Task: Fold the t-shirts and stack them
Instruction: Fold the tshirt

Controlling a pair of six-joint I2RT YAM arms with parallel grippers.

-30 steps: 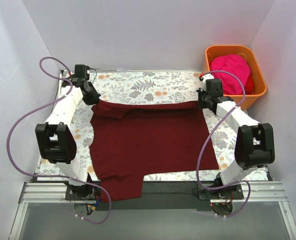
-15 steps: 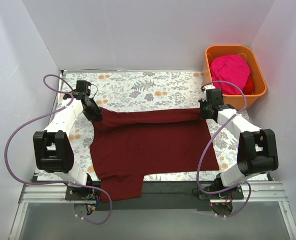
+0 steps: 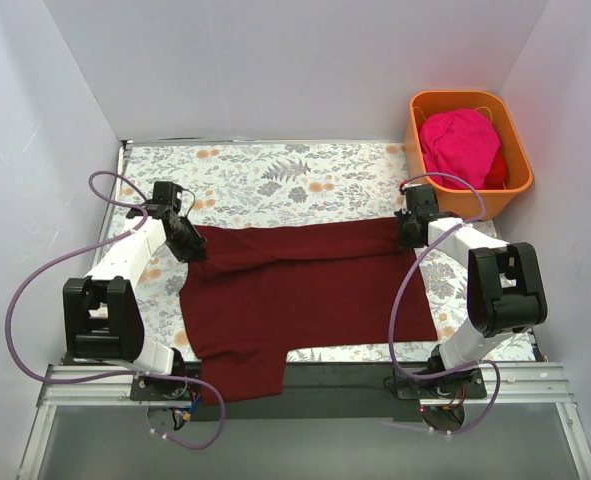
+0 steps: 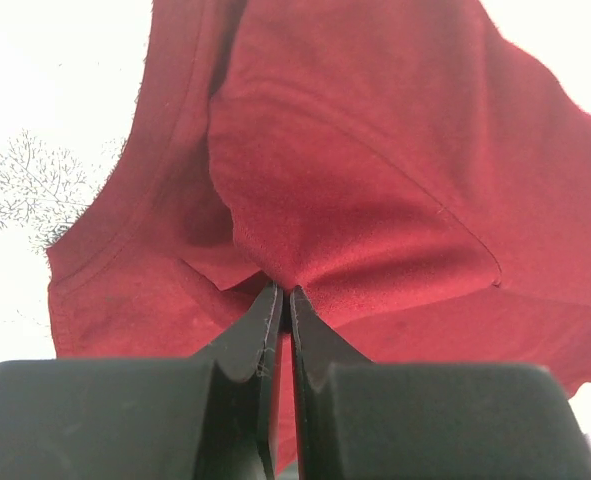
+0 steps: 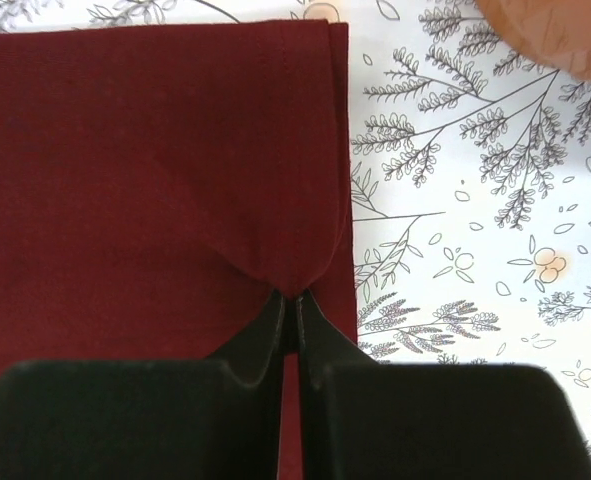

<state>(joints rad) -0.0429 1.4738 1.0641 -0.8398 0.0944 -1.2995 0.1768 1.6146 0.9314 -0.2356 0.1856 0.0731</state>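
Observation:
A dark maroon t-shirt (image 3: 295,290) lies spread on the floral table cover, its far edge folded over toward me. My left gripper (image 3: 193,245) is shut on the shirt's far left corner (image 4: 275,270), where cloth bunches at the fingertips. My right gripper (image 3: 408,228) is shut on the far right corner (image 5: 295,280), the fold held just above the lower layer. A sleeve hangs over the near table edge (image 3: 240,375). A magenta-pink t-shirt (image 3: 462,145) lies crumpled in the orange tub (image 3: 422,108).
The floral table cover (image 3: 275,175) shows bare behind the shirt and along its right side (image 5: 475,200). The orange tub stands at the back right corner. White walls close in the left, back and right.
Both grippers have drawn the shirt's far edge toward me, from near the back of the table to its middle. The folded band has become wider.

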